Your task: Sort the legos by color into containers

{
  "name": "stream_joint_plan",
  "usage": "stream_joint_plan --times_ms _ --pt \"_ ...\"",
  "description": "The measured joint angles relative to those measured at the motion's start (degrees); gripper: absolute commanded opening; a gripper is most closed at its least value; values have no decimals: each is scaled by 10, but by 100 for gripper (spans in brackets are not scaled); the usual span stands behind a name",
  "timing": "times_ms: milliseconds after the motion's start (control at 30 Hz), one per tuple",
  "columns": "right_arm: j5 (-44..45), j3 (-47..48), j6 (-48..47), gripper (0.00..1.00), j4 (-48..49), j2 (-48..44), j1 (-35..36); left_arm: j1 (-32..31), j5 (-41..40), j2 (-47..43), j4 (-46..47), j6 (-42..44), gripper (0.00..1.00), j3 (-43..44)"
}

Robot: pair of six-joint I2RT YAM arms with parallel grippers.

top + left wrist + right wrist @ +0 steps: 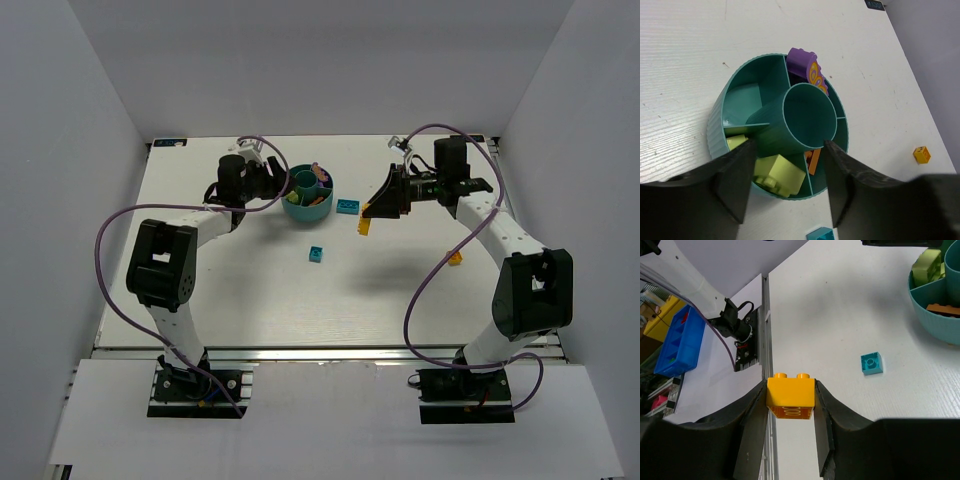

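Your right gripper clamps the small orange studded plastic brick between its fingers, right of the round teal divided plastic bowl; your left gripper hangs wide above that bowl.

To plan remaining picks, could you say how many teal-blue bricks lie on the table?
2: one brick just right of the teal bowl, a second brick central on the table. Others may be hidden.

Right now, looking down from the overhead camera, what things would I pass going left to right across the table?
teal bowl → flat teal brick → orange brick held by the right gripper → small orange brick. The second teal brick lies within the bowl's width, so I skip it.
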Motion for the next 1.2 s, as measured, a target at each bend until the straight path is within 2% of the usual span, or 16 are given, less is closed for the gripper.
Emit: stream_joint_plan --times_ms 300,467,567,733,833,1067,1200 --pt "16 22 -53 0 -49 0 0 0 -13 -18 -27 5 69 0" --pt "41 40 -85 0 -83 1 0 0 -19 -89 -68 13 72 0" --pt "45 44 -77 0 -83 3 0 0 11 -155 -59 1 73 -14" --pt "33 25 33 0 -16 8 0 -7 104 -254 70 -93 83 -125" --pt "24 9 116 0 50 8 3 -30 137 -264 140 -158 83 -183" --pt "10 7 271 0 188 11 26 -117 160 -235 212 -227 84 -200" --pt "4 -1 332 0 248 12 39 -133 168 -213 287 -270 84 -202"
